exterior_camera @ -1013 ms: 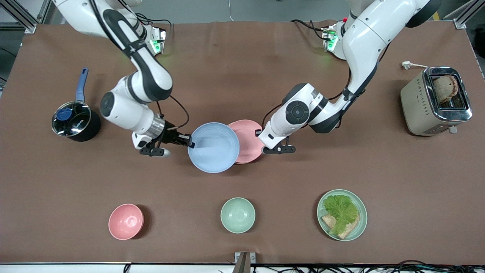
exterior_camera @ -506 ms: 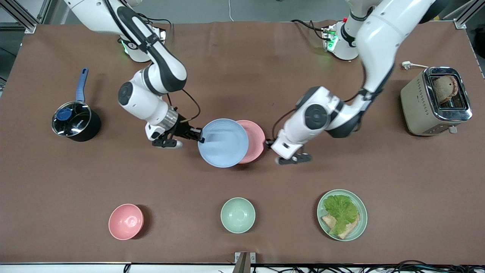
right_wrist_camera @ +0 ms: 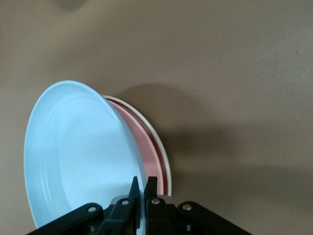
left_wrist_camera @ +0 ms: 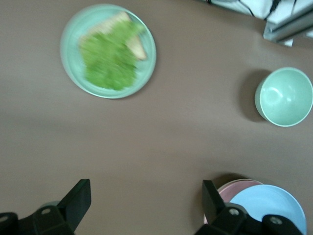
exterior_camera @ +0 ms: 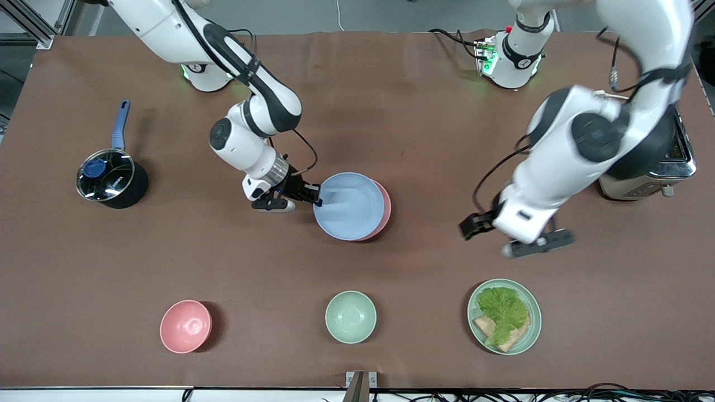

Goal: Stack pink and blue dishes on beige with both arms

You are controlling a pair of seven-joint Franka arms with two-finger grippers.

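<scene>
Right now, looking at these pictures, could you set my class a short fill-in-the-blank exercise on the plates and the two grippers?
1. The right gripper is shut on the rim of the ____ plate.
2. That plate is over the ____ plate, which lies on the beige plate.
3. The left gripper holds nothing; its fingers are ____.
4. The bread and lettuce lie on a ____ plate.

Missing words: blue; pink; open; green

Robot lab: brown-covered table [exterior_camera: 391,111] in aluminium framing [exterior_camera: 33,25], cables [exterior_camera: 503,395] along its edge.
</scene>
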